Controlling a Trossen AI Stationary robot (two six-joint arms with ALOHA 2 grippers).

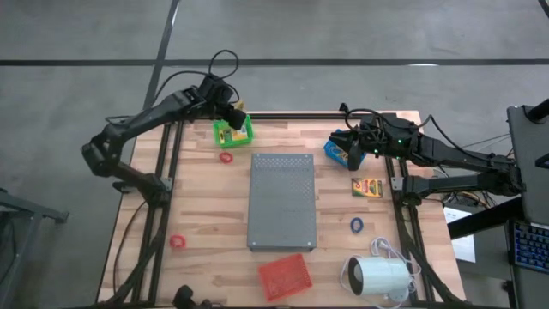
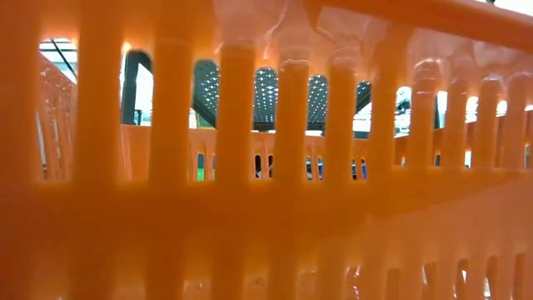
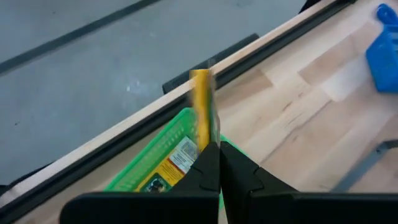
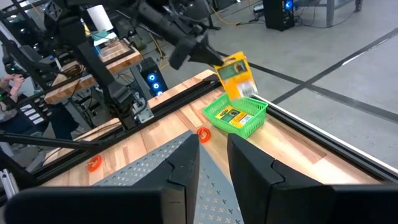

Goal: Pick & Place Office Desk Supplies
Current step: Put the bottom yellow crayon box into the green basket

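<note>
Left gripper [image 4: 214, 57] pinches a flat yellow crayon box [image 4: 237, 74] w/ fingers tight, above the green plastic basket [image 1: 233, 133] at table's 11 o'clock; one box already inside. Right gripper [image 1: 352, 157], fingers narrowly apart, empty, at 2 o'clock. Another crayon box [image 1: 366, 187], red rubber rings [image 1: 226, 158], blue ring [image 1: 357, 225] left.

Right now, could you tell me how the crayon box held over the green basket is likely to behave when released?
The crayon box looks flat, stiff and light. Pinched edge-on by the left hand above the green basket, which already holds another box, it would probably tip flat rather than roll.

I see grey concrete floor [image 1: 343, 34] with dark seams around my butcher-block table [image 1: 206, 206]; cluttered benches [image 4: 93, 68] behind.
</note>
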